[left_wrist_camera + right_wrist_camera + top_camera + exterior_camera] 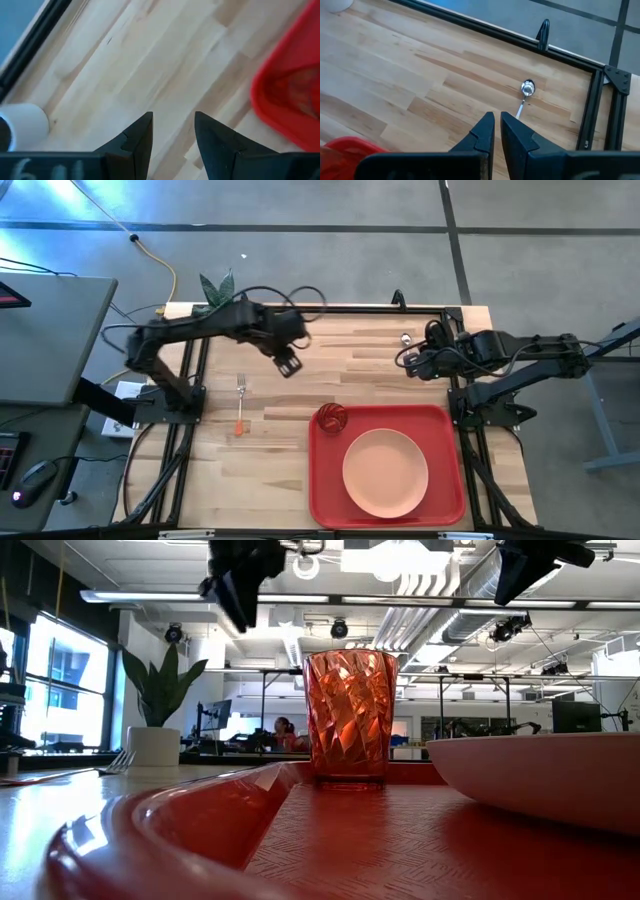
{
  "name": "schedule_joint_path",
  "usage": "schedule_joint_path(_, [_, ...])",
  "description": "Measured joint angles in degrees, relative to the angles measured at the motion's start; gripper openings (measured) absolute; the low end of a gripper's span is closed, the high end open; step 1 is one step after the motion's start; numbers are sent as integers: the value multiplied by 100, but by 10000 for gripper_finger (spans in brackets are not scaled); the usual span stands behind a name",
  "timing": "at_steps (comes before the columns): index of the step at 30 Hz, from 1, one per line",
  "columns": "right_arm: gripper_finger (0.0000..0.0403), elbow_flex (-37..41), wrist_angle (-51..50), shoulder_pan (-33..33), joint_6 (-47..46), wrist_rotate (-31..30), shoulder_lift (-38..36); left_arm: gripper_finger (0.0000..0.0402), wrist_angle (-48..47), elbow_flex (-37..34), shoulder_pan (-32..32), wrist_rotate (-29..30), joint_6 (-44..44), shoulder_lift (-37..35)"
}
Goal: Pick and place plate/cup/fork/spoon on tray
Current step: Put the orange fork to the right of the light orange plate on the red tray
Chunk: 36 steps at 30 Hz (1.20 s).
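Observation:
The red tray [330,480] lies at the table's near right. The salmon-pink plate [385,472] rests flat on it, and the red-orange cup [332,418] stands upright in its far left corner [349,715]. The fork [241,402] lies flat on the wood left of the tray. At the far right, the spoon [527,88] lies on the table. My left gripper [290,363] hangs open and empty above the table, between fork and cup. My right gripper [408,362] hovers shut just near of the spoon [406,339], touching nothing.
A white pot with a green plant [215,290] stands at the far left edge; the left wrist view shows the pot [25,125]. A black frame rail [520,42] runs along the far edge. Bare wood lies between fork and tray.

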State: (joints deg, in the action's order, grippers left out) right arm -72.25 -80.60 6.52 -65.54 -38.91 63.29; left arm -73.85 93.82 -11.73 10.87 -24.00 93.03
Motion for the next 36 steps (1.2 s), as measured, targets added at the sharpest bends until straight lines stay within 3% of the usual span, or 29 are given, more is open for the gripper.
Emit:
schedule_joint_path(6, [24, 0, 73, 0, -248, -134, -1, 136, 448, -1955, -714, 22, -288, -966])
schedule_joint_path(9, [24, 0, 221, 0, -266, -202, 2, 136, 500, -2771, -1090, -16, 47, -1243])
schedule_joint_path(14, [24, -2, 687, 0, 227, -286, 37, 136, 773, -3861, -1800, -621, 390, -1340])
schedule_joint_path(22, [24, -4, 1754, -6, 1001, -460, 112, 172, 1370, -4334, -2403, -881, 21, -1320])
schedule_joint_path(25, [24, -4, 1879, -30, 1146, -455, 139, 194, 1912, -4518, -2524, -1326, 19, -1319])
schedule_joint_path(28, [24, -4, 1851, -52, 1004, -431, 185, 211, 2199, -4674, -2623, -1809, 16, -1264])
schedule_joint_path(36, [24, -4, 1878, -52, 801, -117, 423, 223, 2072, -5084, -2664, -1869, 54, -1225])
